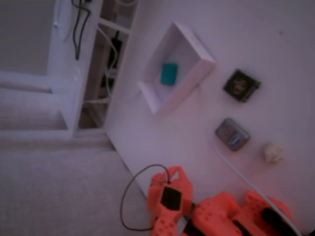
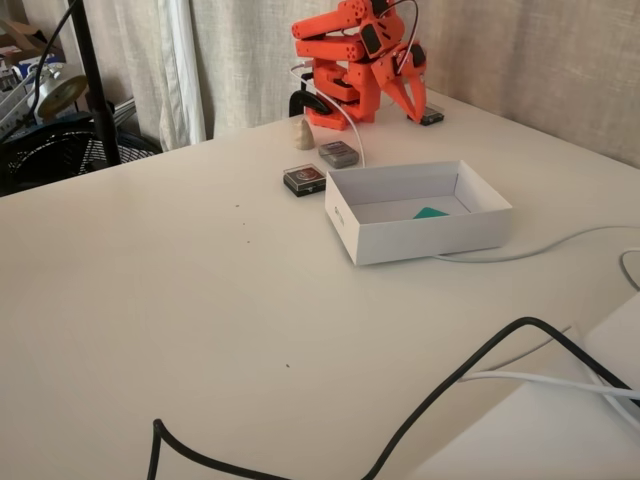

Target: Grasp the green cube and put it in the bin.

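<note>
The green cube [image 1: 169, 73] [image 2: 431, 212] lies on the floor of the bin [image 1: 153, 101] [image 2: 420, 236], a shallow white box on the white table. In a fixed view only its top shows over the bin's front wall. The orange arm is folded up well away from the bin, at the table's far end. My gripper [image 2: 413, 108] [image 1: 170, 174] points down at the table there, its jaws look shut, and nothing is between them.
A dark square object [image 1: 241, 85] [image 2: 304, 179], a grey metallic block [image 1: 232, 133] [image 2: 338, 153] and a small beige lump [image 1: 272, 152] [image 2: 302, 133] sit between bin and arm. A white cable [image 2: 560, 240] runs past the bin. A black cable [image 2: 470, 370] crosses the near table.
</note>
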